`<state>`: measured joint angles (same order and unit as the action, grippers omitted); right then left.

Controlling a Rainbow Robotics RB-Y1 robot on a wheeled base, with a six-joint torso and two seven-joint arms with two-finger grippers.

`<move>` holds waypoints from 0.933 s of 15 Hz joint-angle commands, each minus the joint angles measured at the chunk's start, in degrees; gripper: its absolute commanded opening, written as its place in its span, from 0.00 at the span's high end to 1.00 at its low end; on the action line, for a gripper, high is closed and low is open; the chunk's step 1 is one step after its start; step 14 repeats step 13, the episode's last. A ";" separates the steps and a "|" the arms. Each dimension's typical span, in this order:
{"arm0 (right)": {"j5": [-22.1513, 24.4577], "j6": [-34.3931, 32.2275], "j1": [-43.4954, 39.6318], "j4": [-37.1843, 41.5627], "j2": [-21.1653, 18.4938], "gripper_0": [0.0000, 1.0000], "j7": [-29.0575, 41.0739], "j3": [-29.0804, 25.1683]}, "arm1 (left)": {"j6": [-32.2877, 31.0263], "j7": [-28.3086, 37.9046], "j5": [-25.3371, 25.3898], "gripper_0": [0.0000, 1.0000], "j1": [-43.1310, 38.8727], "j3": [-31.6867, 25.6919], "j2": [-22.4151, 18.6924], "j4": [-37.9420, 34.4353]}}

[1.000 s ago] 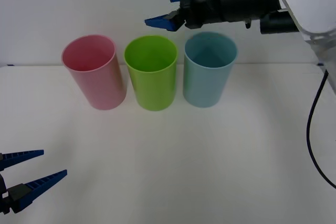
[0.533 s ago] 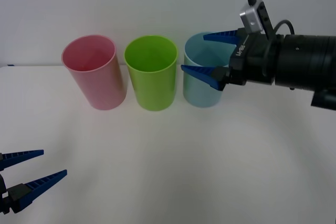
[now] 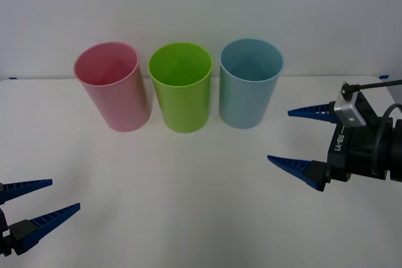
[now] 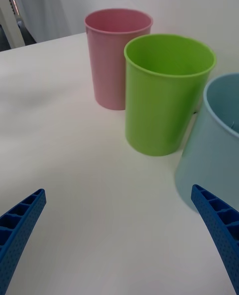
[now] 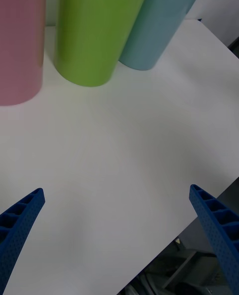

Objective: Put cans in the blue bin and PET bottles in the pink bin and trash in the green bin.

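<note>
Bins standing upright in a row at the far side of the white table [image 3: 201, 218]: pink bin [image 3: 113, 89] toward the robot's left, green bin [image 3: 181, 89] in the middle, blue bin [image 3: 249, 86] toward the right. Set just beside one another, narrow gaps between, rims round and open upward. Cannot tell what lies inside from the front view; insides look plain in colour.

Right end effector [image 3: 300, 137] held high over the table at the right side, nearer the robot than the blue bin and to the right of it, apart from all three bins. Blue ribbed fingers [image 3: 295, 169] spread wide, nothing between them, tips aimed toward the left. From the right wrist view, same spread: one finger at each lower corner, bare table between, green bin nearest the middle, pink bin behind it, blue bin cut off at the edge.

Left end effector [image 3: 41, 200] parked at the near left corner of the front view, high over the table, well apart from the bins. Fingers parted, gripping nothing, tips pointing right. From the left wrist view, both fingers at the lower corners, bare table and its near edge between them, three bins beyond.
</note>
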<state>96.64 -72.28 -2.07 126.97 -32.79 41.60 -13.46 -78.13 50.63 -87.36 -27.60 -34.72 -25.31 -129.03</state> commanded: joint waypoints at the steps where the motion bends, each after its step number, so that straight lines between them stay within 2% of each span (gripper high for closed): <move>1: 1.63 -0.23 -7.34 3.81 0.71 0.00 -1.34 -2.00 | 0.00 0.00 0.00 0.00 0.00 0.00 0.00 0.00; 5: 3.56 -0.23 -13.23 4.95 5.02 0.00 -5.92 -3.50 | 0.00 0.00 0.00 0.00 0.00 0.00 0.00 0.00; 14: 3.47 -0.93 -14.90 4.60 5.20 0.00 -6.35 -3.32 | 0.00 0.00 0.00 0.00 0.00 0.00 0.00 0.00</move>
